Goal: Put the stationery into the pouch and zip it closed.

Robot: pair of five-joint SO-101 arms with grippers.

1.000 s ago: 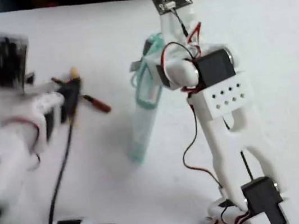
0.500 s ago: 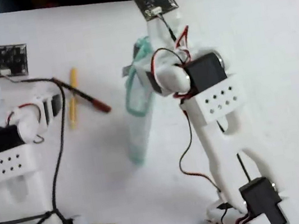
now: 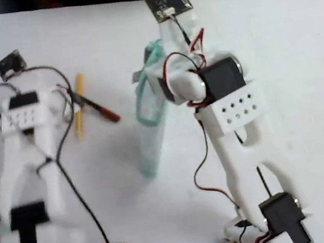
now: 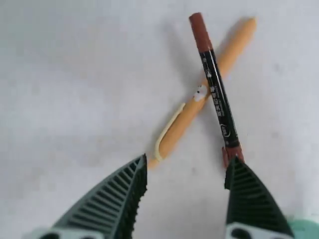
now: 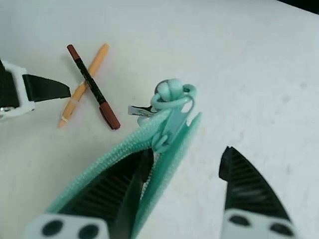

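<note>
high view: two white arms stretched side by side over a white table (image 3: pixel 298 44).
pouch (image 3: pixel 151 138): mint green, long and slim, flat on the table between the arms, far end under the right arm; mouth unzipped in the right wrist view (image 5: pixel 174 134), teeth parted.
zipper pull (image 5: pixel 172 94): mint cord loop, knotted, at the pouch's end, held by nothing.
orange pen (image 4: pixel 179 122): flat on the table beside the left arm, well apart from the pouch and outside it; pale clip near one end.
marker (image 4: pixel 219 114): black barrel, brown-red at both ends, laid across the orange pen in an x, touching it where they cross; also outside the pouch.
left gripper (image 4: pixel 187 167): low over the two pens, fingers spread wide, gripping nothing; one tip just beside the clip end of the orange pen, the other at the near end of the marker; contact impossible to tell.
right gripper (image 5: pixel 185 159): at the pouch's open end, fingers spread, clamped on nothing; one finger lying between the parted zipper edges, seemingly inside the mouth, the other out over bare table just beside the pouch.
</note>
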